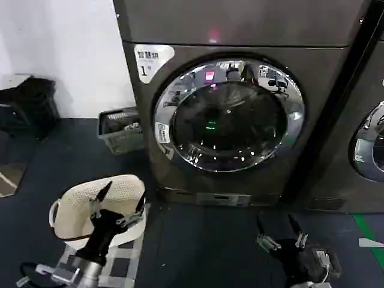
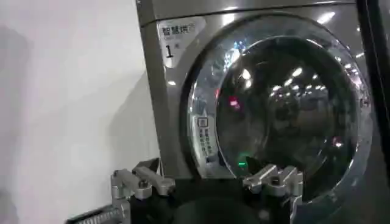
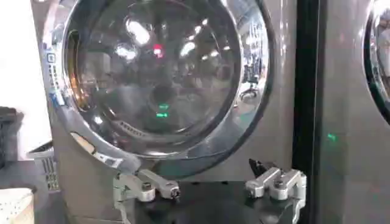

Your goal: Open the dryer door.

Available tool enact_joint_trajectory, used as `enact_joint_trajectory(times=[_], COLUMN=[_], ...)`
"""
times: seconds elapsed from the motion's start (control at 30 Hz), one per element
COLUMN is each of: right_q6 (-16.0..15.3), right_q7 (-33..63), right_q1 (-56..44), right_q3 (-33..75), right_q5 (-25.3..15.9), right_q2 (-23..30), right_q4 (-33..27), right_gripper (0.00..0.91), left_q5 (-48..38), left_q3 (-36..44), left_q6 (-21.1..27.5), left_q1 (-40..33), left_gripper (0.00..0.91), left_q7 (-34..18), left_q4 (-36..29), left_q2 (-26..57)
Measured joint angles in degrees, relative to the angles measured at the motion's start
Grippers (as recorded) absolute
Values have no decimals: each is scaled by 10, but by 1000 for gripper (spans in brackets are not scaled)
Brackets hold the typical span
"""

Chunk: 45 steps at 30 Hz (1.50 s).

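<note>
Centrally, in the upper middle of the head view, the dryer door [image 1: 228, 114] sits shut against the front of the dryer [image 1: 240, 27], its wide chrome ring framing dark glass that mirrors ceiling lights and a small green and pink glow. At the machine's upper left corner is a white sticker [image 1: 150, 60] marked "1", and a smaller label [image 1: 162, 132] lies on the ring's left side.

To the right, past a dark vertical gap, the neighbouring machine [image 1: 360, 132] shows part of its own chrome-ringed door at the frame edge. Left of the dryer, a grey crate [image 1: 120, 129] stands on the dark floor against the white wall, and a black chair [image 1: 27, 105] is at the far left.

Lower left, the left gripper [image 1: 123, 201] hangs with its fingers spread wide and holding nothing, in front of a cream perforated basket [image 1: 72, 207]. Lower right, the right gripper [image 1: 278, 227] is likewise spread wide and empty, low before the dryer's base, well apart from the door.
</note>
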Motion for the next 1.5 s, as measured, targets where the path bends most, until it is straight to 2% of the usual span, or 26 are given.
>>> enact_joint_trajectory(times=[0.1,0.23,0.47,0.67,0.83,0.93,1.03,1.23,1.33,1.5], right_q6=[-13,-43,-81,-103,-130,-133,-156,-146,-128,-122], right_q7=[-25,-68,-88,-100,-101,-100,-107,-143,-156,-166], right_q1=[16,51,149,225,291,336,386,482,529,601], right_q3=[10,20,-5,-63,-133,-177,-219,-289,-321,-361], right_q5=[25,78,187,233,243,247,249,238,227,225], right_q2=[-17,-57,-161,-252,-311,-326,-328,-315,-301,-278], right_q4=[-4,0,-9,-21,-36,-54,-78,-138,-184,-257], right_gripper=[907,907,907,907,907,907,907,907,907,907], left_q5=[-6,-8,8,22,28,32,44,45,43,45], left_q3=[1,3,4,4,3,3,4,9,11,12], left_q6=[6,26,46,75,89,88,88,96,102,101], left_q1=[0,0,0,8,14,17,18,22,26,31], left_gripper=[907,907,907,907,907,907,907,907,907,907], left_q7=[-6,-9,-15,-18,-17,-18,-25,-29,-27,-20], left_q4=[-3,-7,-9,-22,-31,-32,-32,-43,-49,-53], left_q2=[0,2,9,8,2,-2,-3,-8,-9,-4])
